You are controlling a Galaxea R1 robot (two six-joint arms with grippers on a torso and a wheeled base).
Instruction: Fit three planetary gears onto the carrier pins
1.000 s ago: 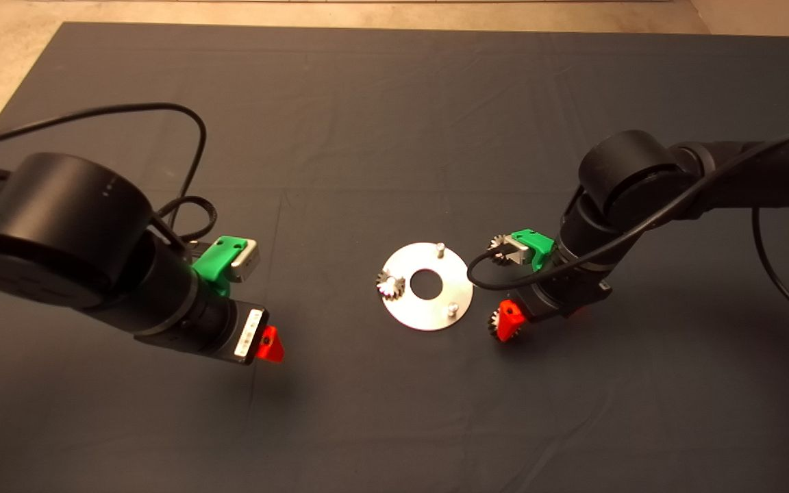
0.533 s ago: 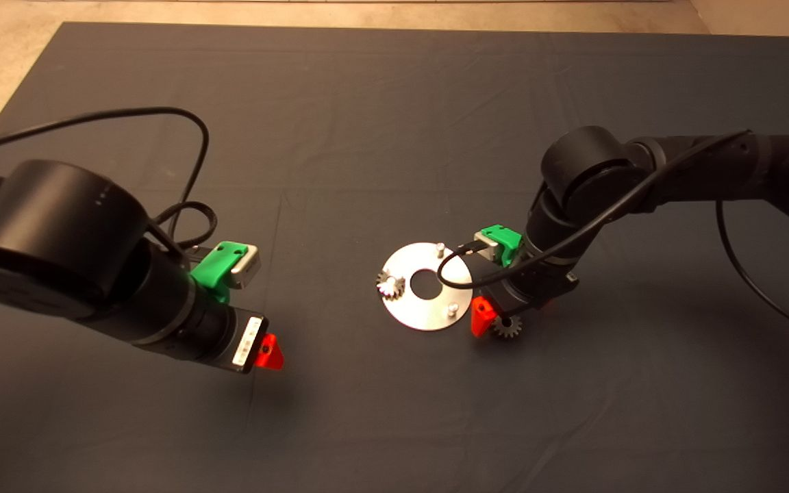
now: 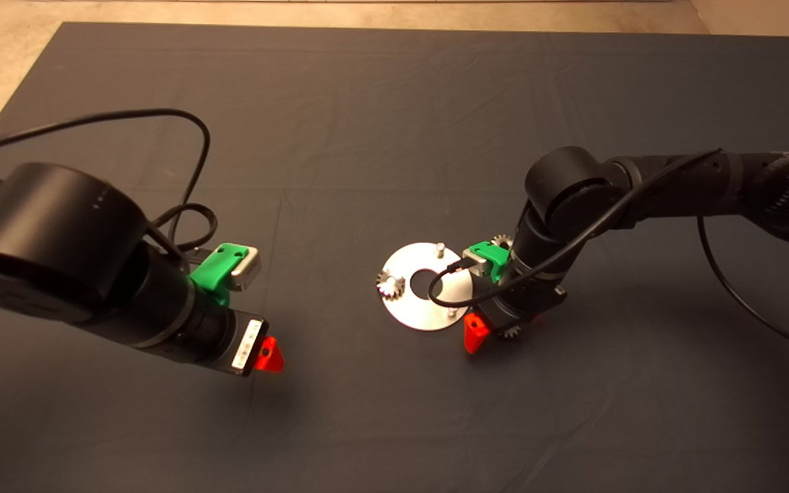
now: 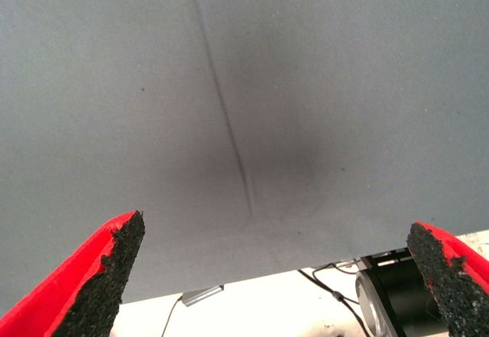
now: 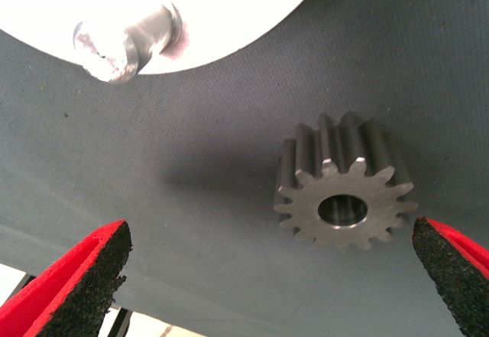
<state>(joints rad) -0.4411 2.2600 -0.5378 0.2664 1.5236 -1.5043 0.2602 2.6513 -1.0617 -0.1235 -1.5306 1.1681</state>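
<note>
The shiny disc (image 3: 414, 311) lies mid-mat, with one planetary gear (image 3: 390, 284) seated on its left carrier pin. Two pins stand bare: the far one (image 3: 440, 248) and the near-right one (image 3: 451, 313). A second gear (image 3: 514, 333) lies flat on the mat just off the disc's near-right edge. My right gripper (image 3: 498, 329) hangs open over it. The right wrist view shows that gear (image 5: 345, 192) between the spread fingers (image 5: 76, 283), close to one pad, with the bare pin (image 5: 126, 39) beyond. A third gear (image 3: 502, 241) peeks out behind the right wrist. My left gripper (image 3: 268, 352) hovers open at the left.
The left wrist view shows bare mat (image 4: 244, 85) and a strip of floor with a black device and cables past its edge, seen between the open left gripper (image 4: 275, 226). Black cables loop off both arms; the right arm's cable (image 3: 446, 291) hangs over the disc.
The right arm swung left toward the disc and came down, so its open fingers now straddle the gear by the disc's near-right edge. The left arm barely shifted.
</note>
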